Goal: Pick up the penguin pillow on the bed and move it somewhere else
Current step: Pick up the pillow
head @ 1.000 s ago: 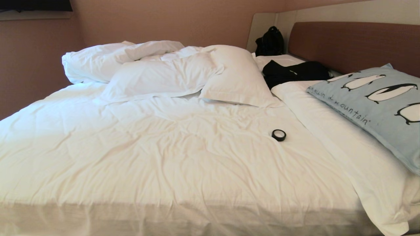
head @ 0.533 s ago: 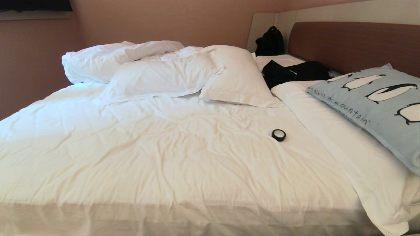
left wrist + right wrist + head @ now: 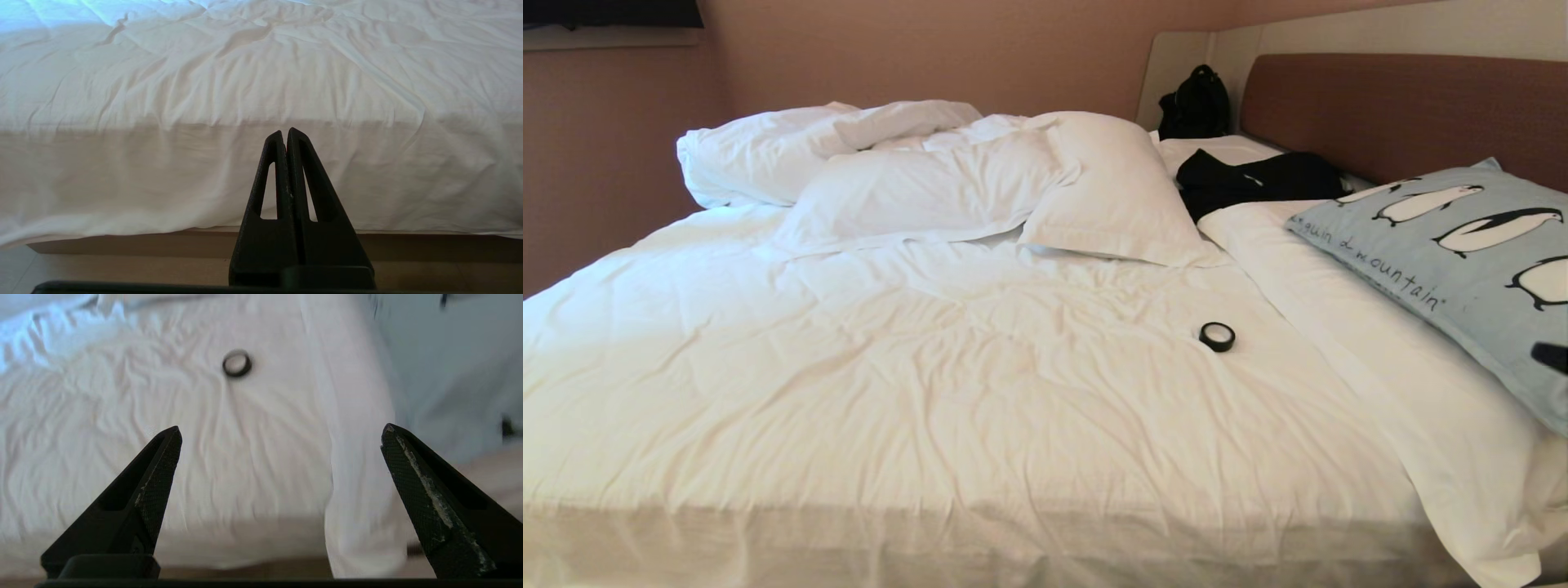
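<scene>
The penguin pillow (image 3: 1445,261), pale blue with black-and-white penguins and dark lettering, leans against the brown headboard (image 3: 1405,114) at the right side of the bed (image 3: 931,384). In the right wrist view it is the pale blue patch (image 3: 449,367) beyond the jaws. My right gripper (image 3: 282,430) is open and empty, above the bed's near edge and short of the pillow. One dark fingertip (image 3: 1550,357) shows at the head view's right edge, in front of the pillow's lower part. My left gripper (image 3: 284,132) is shut and empty, low down, facing the bed's side.
A black tape roll (image 3: 1217,336) lies on the sheet left of the pillow. White pillows and bunched duvet (image 3: 980,171) fill the far side. A black garment (image 3: 1258,181) and a black bag (image 3: 1196,104) sit near the headboard's corner.
A dark tip of my right gripper has come into the head view at the right edge, in front of the penguin pillow. The bed and its things have not moved.
</scene>
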You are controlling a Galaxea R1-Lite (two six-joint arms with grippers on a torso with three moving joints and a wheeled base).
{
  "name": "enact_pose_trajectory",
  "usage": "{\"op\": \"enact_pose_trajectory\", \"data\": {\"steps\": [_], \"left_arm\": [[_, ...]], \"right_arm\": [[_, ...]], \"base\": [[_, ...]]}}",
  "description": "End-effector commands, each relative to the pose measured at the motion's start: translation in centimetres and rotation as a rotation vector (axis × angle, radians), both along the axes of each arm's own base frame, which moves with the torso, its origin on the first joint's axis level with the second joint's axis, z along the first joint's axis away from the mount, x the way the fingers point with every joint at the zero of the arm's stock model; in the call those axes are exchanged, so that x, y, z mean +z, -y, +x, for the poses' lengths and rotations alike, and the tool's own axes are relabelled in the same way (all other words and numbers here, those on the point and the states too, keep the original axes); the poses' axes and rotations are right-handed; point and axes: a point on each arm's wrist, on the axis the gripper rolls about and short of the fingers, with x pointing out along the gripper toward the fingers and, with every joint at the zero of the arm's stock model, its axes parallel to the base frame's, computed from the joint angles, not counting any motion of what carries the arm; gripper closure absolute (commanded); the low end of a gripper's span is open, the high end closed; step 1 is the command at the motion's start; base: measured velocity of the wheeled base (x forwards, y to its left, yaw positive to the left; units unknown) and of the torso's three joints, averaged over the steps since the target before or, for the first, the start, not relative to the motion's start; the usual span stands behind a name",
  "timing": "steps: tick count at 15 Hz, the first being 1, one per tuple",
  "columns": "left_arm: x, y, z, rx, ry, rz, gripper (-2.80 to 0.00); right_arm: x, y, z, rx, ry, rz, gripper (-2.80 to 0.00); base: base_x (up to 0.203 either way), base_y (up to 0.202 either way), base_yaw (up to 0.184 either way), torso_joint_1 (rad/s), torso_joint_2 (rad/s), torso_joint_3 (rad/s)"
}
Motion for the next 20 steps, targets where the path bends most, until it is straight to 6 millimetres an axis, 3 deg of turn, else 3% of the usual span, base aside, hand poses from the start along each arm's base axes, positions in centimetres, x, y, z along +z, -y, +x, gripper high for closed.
{"op": "enact_pose_trajectory", "data": {"steps": [1, 3, 5, 9, 11, 17, 20], "left_arm": [[0.0, 0.0, 0.0, 0.0, -0.001, 0.0, 0.0], [0.0, 0.0, 0.0, 0.001, -0.001, 0.0, 0.0], [0.0, 0.0, 0.0, 0.001, -0.001, 0.0, 0.0], [0.0, 0.0, 0.0, 0.0, -0.001, 0.0, 0.0], [0.0, 0.0, 0.0, 0.001, -0.001, 0.0, 0.0], [0.0, 0.0, 0.0, 0.001, -0.001, 0.0, 0.0], [0.0, 0.0, 0.0, 0.001, -0.001, 0.0, 0.0]], "right_arm": [[2.3, 0.8, 6.4, -0.04, 0.088, 0.002, -2.8], [2.2, 2.6, 10.2, -0.106, 0.065, 0.019, -2.8], [2.0, 5.9, 13.3, -0.16, 0.075, 0.053, -2.8], [3.6, 12.3, 16.1, -0.125, 0.152, 0.233, -2.8], [3.5, 14.0, 16.3, -0.103, 0.156, 0.256, -2.8], [5.1, 16.3, 13.2, -0.106, 0.205, 0.232, -2.8], [5.5, 16.9, 12.9, -0.127, 0.216, 0.229, -2.8]], "base": [[0.0, 0.0, 0.0, 0.0, 0.0, 0.0], [0.0, 0.0, 0.0, 0.0, 0.0, 0.0], [0.0, 0.0, 0.0, 0.0, 0.0, 0.0], [0.0, 0.0, 0.0, 0.0, 0.0, 0.0], [0.0, 0.0, 0.0, 0.0, 0.0, 0.0], [0.0, 0.0, 0.0, 0.0, 0.0, 0.0], [0.0, 0.0, 0.0, 0.0, 0.0, 0.0]]}}
